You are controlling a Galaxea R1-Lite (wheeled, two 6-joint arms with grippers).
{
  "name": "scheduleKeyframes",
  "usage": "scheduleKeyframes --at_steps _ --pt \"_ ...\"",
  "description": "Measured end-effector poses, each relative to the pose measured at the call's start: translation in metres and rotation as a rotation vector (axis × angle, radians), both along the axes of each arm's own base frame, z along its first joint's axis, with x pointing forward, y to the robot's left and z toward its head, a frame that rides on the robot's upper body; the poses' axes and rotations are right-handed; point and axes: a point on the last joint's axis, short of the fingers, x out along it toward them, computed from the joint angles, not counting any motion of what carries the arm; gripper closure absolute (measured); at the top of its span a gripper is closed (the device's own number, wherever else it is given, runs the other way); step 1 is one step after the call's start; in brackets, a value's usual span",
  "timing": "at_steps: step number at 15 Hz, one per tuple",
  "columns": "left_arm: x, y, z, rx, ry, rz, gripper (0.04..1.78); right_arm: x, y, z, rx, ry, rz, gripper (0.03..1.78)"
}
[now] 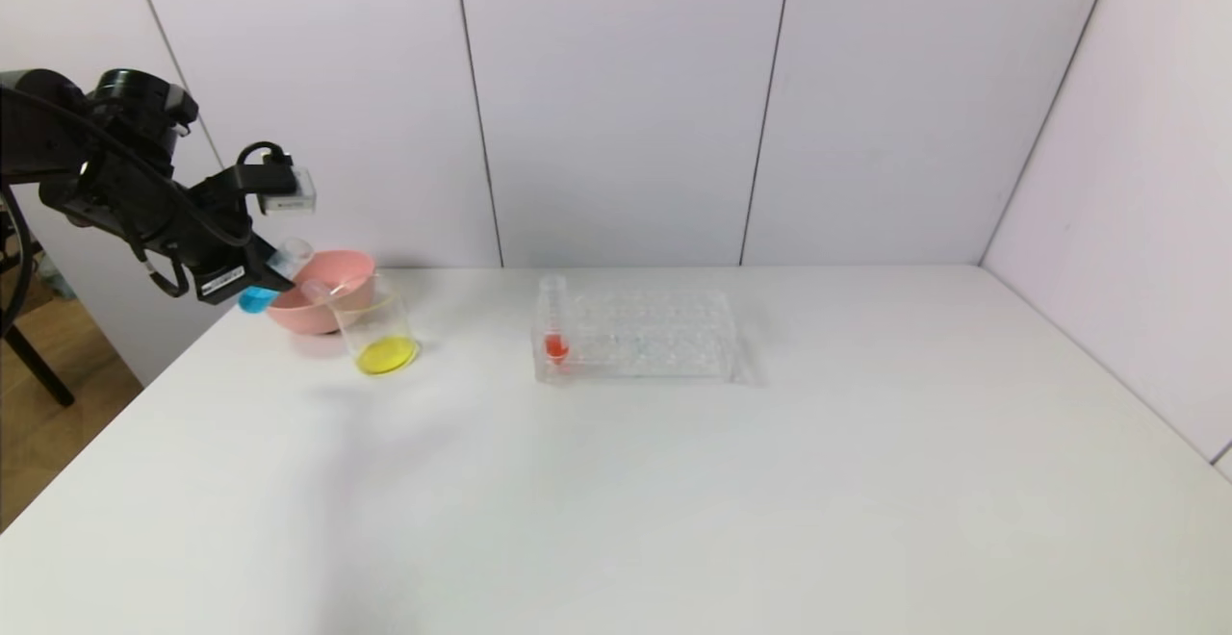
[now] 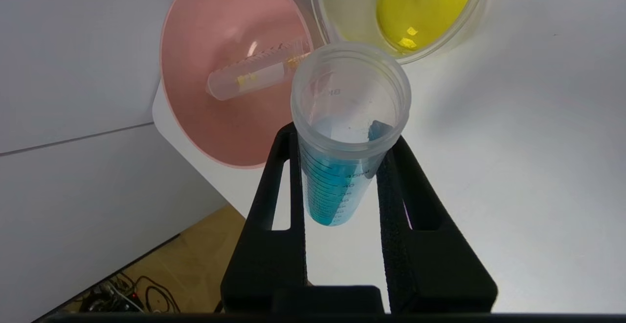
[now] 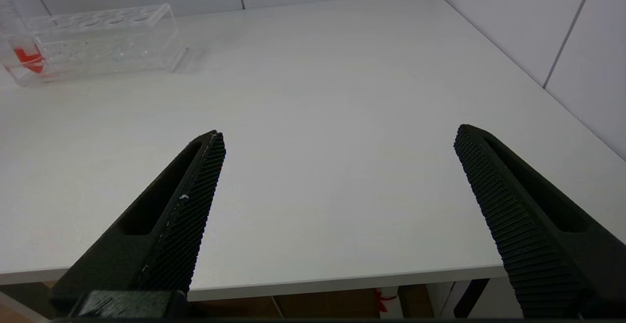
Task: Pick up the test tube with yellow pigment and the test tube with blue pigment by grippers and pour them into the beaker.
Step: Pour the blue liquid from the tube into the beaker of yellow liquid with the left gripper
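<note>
left gripper (image 2: 342, 176), mine, clenched on blue-pigment test tube (image 2: 342, 132) beside pink bowl (image 2: 195, 132) and beaker (image 2: 342, 14); right gripper (image 3: 337, 166) spread wide above table (image 3: 318, 93).

Materials and finishes. Test tube with blue pigment (image 2: 342, 132): translucent, slightly frosted plastic with printed graduations, clamped between the matt black plastic fingers (image 2: 391, 200) of the left gripper (image 2: 342, 186), whose pads look finely textured. Right gripper (image 3: 337, 166): same matt black plastic, inner faces closely ribbed, jaws spread wide. Beaker (image 1: 377, 332): clear, glossy, smooth-walled, holding yellow liquid that reflects highlights. Test tube with yellow pigment (image 2: 257, 74): clear plastic, lying in a pink bowl (image 1: 318, 293) of smooth, satin plastic. Tube rack (image 1: 640, 332): clear, glossy acrylic-like plastic. Table (image 1: 674, 500): smooth, matt white. Wall panels (image 1: 626, 87): smooth, matt, pale.
</note>
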Motion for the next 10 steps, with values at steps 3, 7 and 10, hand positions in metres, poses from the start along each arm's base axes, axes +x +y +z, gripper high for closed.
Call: scheduleKeyframes --at_steps 3,7,10 --pt "0.004 -0.001 -0.001 0.063 -0.001 0.004 1.38 0.000 0.000 0.000 0.000 0.000 0.000 0.10" --pt "0.009 -0.004 -0.003 0.118 -0.003 0.005 1.38 0.000 0.000 0.000 0.000 0.000 0.000 0.10" --pt "0.012 -0.009 -0.005 0.159 -0.007 -0.004 1.38 0.000 0.000 0.000 0.000 0.000 0.000 0.10"
